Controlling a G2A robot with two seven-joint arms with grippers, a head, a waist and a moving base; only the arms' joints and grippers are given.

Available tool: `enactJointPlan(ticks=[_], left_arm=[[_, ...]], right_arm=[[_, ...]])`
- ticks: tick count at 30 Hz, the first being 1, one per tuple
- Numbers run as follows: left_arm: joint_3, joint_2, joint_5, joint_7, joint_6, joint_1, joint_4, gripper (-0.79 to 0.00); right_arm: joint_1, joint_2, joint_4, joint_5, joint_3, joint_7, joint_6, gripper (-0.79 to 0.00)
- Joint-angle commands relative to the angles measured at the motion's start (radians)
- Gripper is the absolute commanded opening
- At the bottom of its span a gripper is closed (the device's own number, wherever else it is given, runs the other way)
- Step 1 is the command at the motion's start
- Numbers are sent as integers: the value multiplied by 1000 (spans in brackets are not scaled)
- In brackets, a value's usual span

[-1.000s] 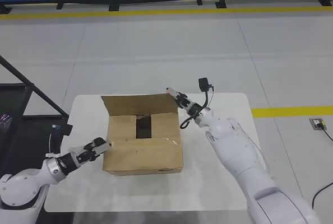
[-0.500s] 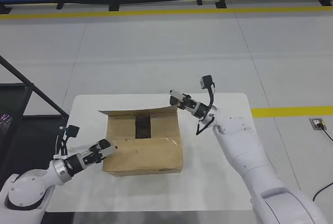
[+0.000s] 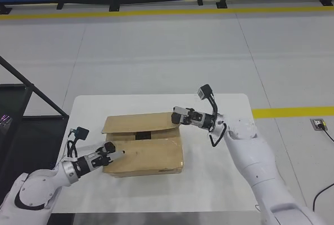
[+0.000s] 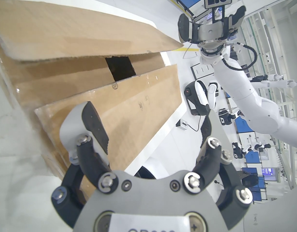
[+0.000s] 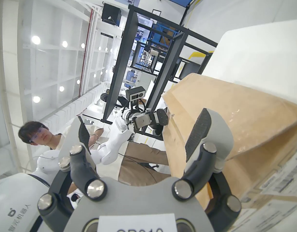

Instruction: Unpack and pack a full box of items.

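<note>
The white table (image 3: 212,169) bears the cardboard box (image 3: 150,157) at its middle. Its far flap (image 3: 139,122), upright a second ago, is now partly lowered, still slanting up (a dark slot (image 3: 140,135) remains between the flaps). The right gripper (image 3: 175,116), fingers spread, has followed it down at the right corner. The left gripper (image 3: 112,151), likewise spread, sits at the left end of the near flap (image 3: 150,147).

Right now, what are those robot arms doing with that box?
Two robot arms are at a cardboard box on the white table. The left arm has open jaws at the near flap corner; the right arm has open jaws touching the far flap. The near flap lies nearly flat and the far flap still slants up, with a small dark gap between.
</note>
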Motion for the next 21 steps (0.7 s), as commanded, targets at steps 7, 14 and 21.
enactJointPlan(ticks=[7,14,21], left_arm=[[51,-8,67,56,16,-43,27,0],[38,-8,38,63,0,-47,31,0],[-62,2,-75,61,-28,-15,26,0]], right_arm=[[-59,3,-129,-26,-37,-68,275,0],[-114,8,-226,-66,-78,-75,349,0],[-150,19,-272,-103,-88,-110,396,0]])
